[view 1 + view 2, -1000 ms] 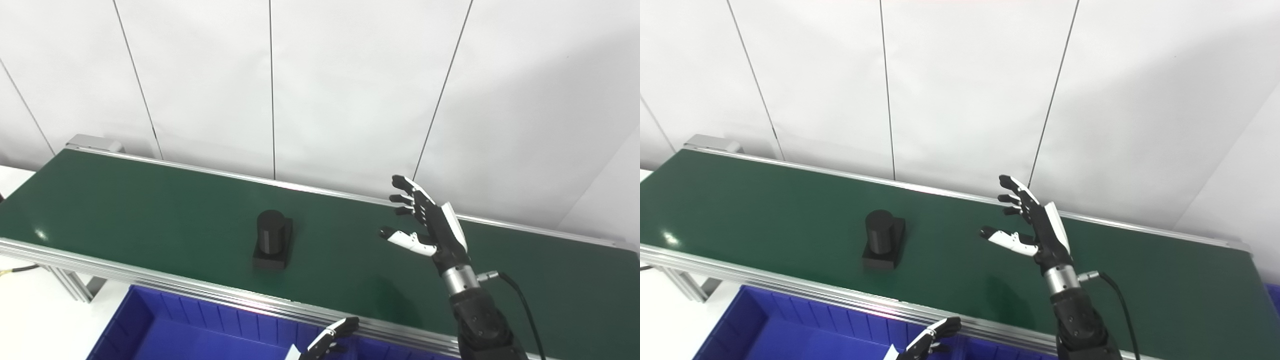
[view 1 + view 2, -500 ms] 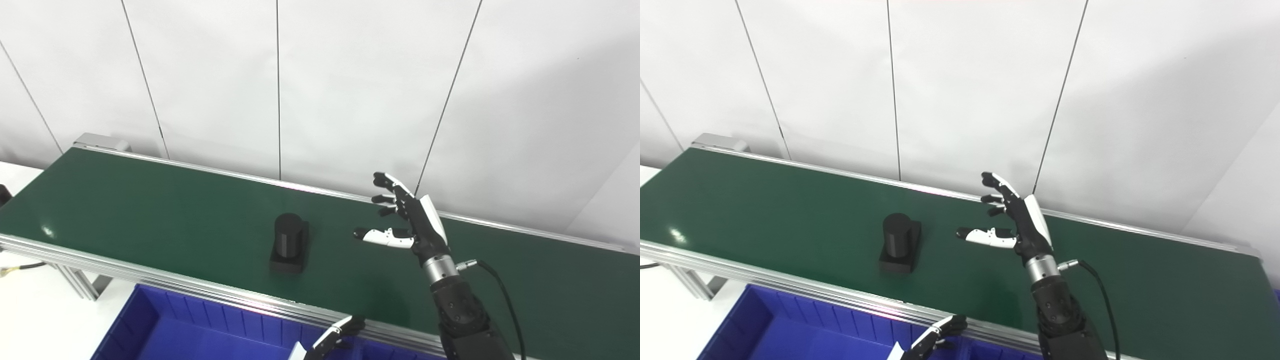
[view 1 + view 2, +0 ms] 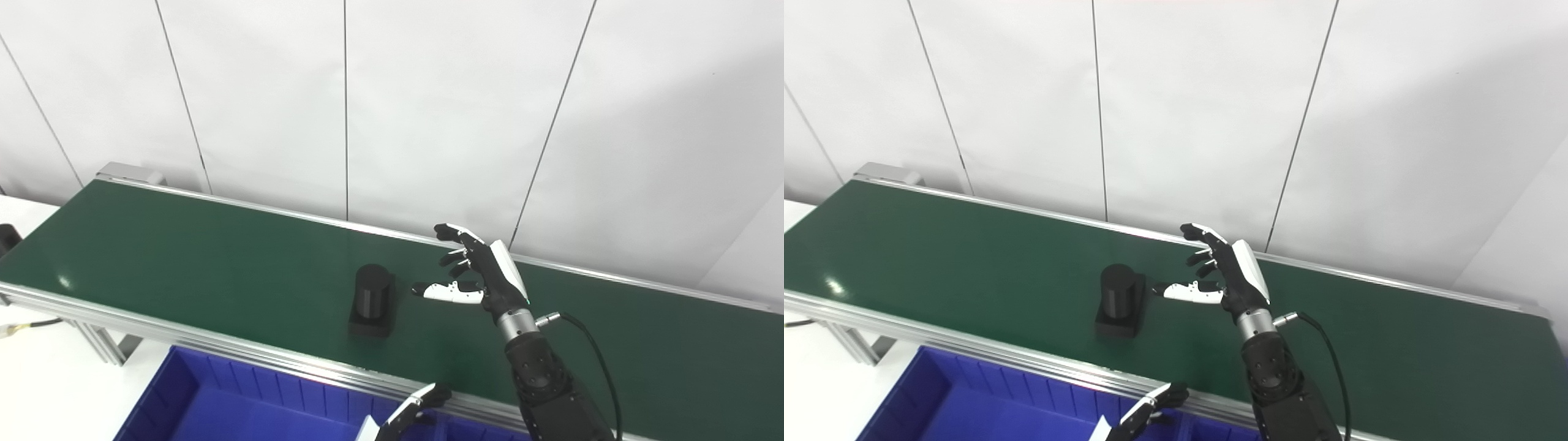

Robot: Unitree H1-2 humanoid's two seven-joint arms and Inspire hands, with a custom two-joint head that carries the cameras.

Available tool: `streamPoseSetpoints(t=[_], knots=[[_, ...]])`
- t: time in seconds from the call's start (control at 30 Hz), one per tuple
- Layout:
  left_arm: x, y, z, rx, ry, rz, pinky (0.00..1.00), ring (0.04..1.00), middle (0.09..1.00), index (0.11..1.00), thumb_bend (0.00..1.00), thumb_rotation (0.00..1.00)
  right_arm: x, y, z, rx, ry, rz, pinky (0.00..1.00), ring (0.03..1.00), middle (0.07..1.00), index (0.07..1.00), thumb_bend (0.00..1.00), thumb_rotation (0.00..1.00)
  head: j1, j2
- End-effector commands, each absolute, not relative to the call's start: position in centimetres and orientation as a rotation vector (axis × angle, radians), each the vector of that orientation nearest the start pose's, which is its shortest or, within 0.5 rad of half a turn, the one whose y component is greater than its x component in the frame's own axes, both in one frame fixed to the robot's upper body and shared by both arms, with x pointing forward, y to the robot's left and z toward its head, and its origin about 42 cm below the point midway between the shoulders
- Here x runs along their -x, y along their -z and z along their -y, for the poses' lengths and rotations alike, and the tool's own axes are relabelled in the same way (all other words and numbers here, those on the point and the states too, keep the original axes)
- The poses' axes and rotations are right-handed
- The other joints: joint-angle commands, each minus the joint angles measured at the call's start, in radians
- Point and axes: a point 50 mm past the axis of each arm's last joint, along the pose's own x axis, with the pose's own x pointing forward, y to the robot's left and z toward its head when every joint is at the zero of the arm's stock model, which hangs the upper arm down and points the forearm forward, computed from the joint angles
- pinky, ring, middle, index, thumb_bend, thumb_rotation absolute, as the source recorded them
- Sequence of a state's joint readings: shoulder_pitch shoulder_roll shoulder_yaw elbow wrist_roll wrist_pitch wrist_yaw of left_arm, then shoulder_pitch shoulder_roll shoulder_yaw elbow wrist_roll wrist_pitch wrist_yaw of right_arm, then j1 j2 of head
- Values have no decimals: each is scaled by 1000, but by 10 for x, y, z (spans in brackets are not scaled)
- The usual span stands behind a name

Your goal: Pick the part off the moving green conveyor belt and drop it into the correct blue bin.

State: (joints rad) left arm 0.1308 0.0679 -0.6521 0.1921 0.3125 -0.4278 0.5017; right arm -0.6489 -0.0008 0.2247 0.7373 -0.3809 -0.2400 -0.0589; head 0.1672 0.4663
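Observation:
A black part [image 3: 372, 300], an upright cylinder on a square base, stands on the green conveyor belt [image 3: 184, 257] near its front edge. My right hand [image 3: 481, 275] is open above the belt just right of the part, fingers spread toward it, thumb tip close to the cylinder without touching. It also shows in the right eye view [image 3: 1225, 272]. My left hand [image 3: 407, 416] shows only fingertips at the bottom edge, over the blue bin [image 3: 202, 404]; whether it is open or shut is hidden.
The belt's aluminium front rail [image 3: 257, 355] separates belt and bin. The belt's far rail [image 3: 294, 214] runs along a white panelled wall. A white table surface [image 3: 43, 386] lies at lower left. A cable [image 3: 588, 343] trails from my right wrist.
The part has ridden the belt to the right. My right hand has moved left and lower toward it, closing the gap. The view has also shifted slightly.

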Motion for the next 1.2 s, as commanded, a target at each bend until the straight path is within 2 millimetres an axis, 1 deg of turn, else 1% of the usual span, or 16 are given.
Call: streamPoseSetpoints(t=[0.0, 0.3, 0.53, 0.7, 0.8, 0.9, 1.0, 1.1, 1.17], knots=[[-174, -54, -64, -106, 241, 285, 712, 820, 837, 844, 841, 928, -471, -170, 88, 517, -339, 294, 498, 610, 789, 792, 963, 366, 2, 2], [-173, -60, -63, -90, 225, 301, 719, 828, 842, 842, 839, 918, -474, -165, 85, 578, -349, 278, 467, 593, 759, 768, 961, 370, 6, 8], [-170, -63, -59, -84, 221, 305, 709, 832, 840, 838, 838, 921, -472, -157, 80, 632, -365, 270, 414, 549, 736, 739, 958, 390, 18, 13], [-169, -63, -58, -76, 223, 305, 715, 830, 841, 836, 832, 915, -471, -153, 69, 642, -394, 273, 394, 516, 663, 724, 939, 392, 18, 15], [-169, -64, -58, -76, 229, 304, 715, 830, 844, 839, 835, 909, -469, -151, 63, 654, -409, 273, 380, 490, 614, 679, 946, 387, 18, 15], [-169, -64, -58, -80, 228, 310, 712, 825, 841, 840, 835, 906, -466, -149, 57, 663, -428, 275, 373, 480, 599, 664, 950, 378, 17, 20], [-169, -64, -57, -78, 228, 308, 714, 820, 840, 841, 835, 912, -462, -147, 53, 701, -447, 276, 389, 481, 570, 643, 944, 368, 16, 21], [-168, -64, -57, -73, 230, 304, 717, 826, 843, 842, 845, 908, -460, -144, 50, 727, -448, 277, 378, 465, 535, 623, 880, 278, 16, 21], [-168, -64, -57, -75, 230, 305, 715, 825, 843, 841, 847, 905, -459, -143, 50, 716, -443, 278, 363, 439, 504, 599, 820, 190, 15, 20]])
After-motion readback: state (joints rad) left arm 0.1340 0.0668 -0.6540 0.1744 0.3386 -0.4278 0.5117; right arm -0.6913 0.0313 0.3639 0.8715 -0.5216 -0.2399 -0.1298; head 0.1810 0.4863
